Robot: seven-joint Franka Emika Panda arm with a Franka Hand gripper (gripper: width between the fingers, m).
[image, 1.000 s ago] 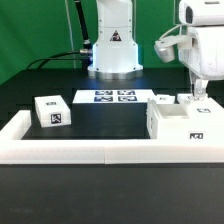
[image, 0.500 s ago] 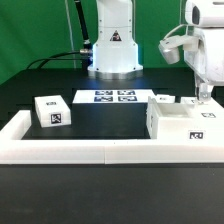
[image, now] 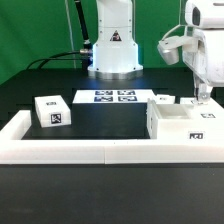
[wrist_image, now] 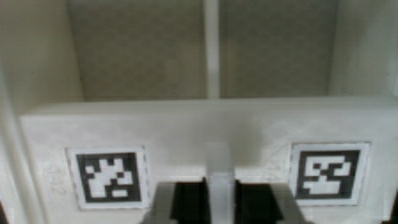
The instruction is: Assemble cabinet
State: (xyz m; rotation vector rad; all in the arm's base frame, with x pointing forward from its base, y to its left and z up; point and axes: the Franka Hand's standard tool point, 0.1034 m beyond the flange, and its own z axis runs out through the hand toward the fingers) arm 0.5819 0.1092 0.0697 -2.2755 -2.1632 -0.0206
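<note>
The cabinet point(image: 183, 124) is a white open-topped box with tags, standing against the front rail at the exterior view's right. My gripper point(image: 205, 97) reaches down at its far right corner. In the wrist view my gripper point(wrist_image: 219, 203) has a dark pad on each side of a thin white upright wall of the cabinet point(wrist_image: 196, 125), between two tags, and looks shut on it. One small white tagged block point(image: 52, 111) sits at the exterior view's left. Another small white tagged part point(image: 163, 99) lies just behind the cabinet.
The marker board point(image: 113, 97) lies flat in front of the robot base point(image: 113, 50). A low white rail point(image: 90, 150) borders the table's front and both sides.
My gripper shifted a little toward the exterior view's right between one second and half a second ago. It has stayed still since. The cabinet's tagged top part shifted with my gripper; the blocks have not moved.
</note>
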